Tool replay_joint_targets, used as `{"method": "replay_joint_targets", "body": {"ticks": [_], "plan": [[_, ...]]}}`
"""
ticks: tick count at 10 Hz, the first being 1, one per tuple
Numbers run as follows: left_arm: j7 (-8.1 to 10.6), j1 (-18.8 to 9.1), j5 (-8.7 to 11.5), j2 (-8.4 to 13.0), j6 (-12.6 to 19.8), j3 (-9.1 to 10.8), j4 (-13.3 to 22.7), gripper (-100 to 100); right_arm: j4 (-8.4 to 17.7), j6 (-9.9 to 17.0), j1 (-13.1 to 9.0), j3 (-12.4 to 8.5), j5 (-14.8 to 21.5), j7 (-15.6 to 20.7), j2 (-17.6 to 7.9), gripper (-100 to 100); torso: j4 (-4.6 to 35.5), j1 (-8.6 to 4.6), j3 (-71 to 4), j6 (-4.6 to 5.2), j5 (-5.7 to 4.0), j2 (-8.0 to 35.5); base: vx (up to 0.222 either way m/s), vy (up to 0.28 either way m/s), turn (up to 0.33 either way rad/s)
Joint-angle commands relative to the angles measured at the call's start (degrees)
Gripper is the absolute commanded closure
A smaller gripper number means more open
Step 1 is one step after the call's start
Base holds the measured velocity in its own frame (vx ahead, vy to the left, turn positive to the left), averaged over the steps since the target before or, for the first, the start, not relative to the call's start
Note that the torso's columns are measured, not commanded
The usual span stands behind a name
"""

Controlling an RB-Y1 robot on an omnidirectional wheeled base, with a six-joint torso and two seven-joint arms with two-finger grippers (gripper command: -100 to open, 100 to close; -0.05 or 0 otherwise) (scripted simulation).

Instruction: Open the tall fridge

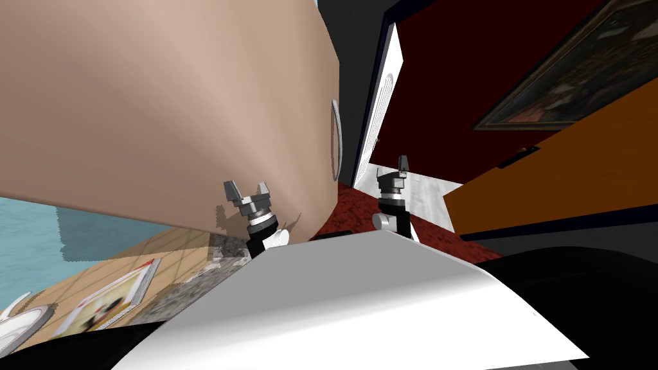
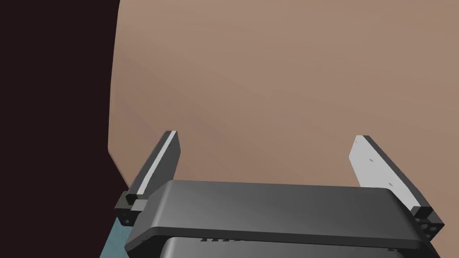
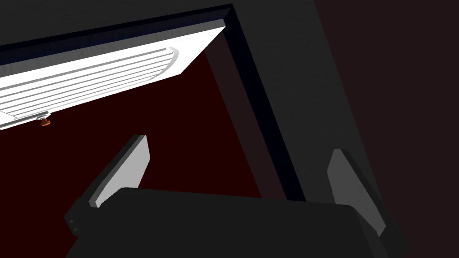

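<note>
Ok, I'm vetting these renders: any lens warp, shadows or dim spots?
Head view: wide lens bows the tan fridge front; the left claw throws a faint shadow on it. Left wrist view: even, flat light. Right wrist view: dim, except the bright white door.

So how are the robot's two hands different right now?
The left gripper faces the big tan fridge door, away from its grey handle; the right gripper points at a white slatted door and a dark red wall. The left gripper is brightly lit, the right gripper in shadow. Both are open and empty.
</note>
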Motion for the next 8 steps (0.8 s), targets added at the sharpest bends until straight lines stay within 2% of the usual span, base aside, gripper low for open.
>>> {"method": "replay_joint_targets", "body": {"ticks": [1, 8], "plan": [[0.0, 0.0, 0.0, 0.0, 0.0, 0.0, 0.0, 0, 0.0, 0.0, 0.0, 0.0, 0.0, 0.0, 0.0, 0, 2.35, 0.0, -4.67, 0.0, 0.0, 2.32, 0.0, 0.0, 0.0], [0.0, 0.0, 0.0, 0.0, 0.0, 0.0, -0.02, 0, -0.02, -0.01, 0.0, 0.0, 0.0, 0.0, 0.0, 0, 31.14, 0.0, -62.27, 0.0, 0.0, 31.16, 0.0, 0.0, 0.0]]}}
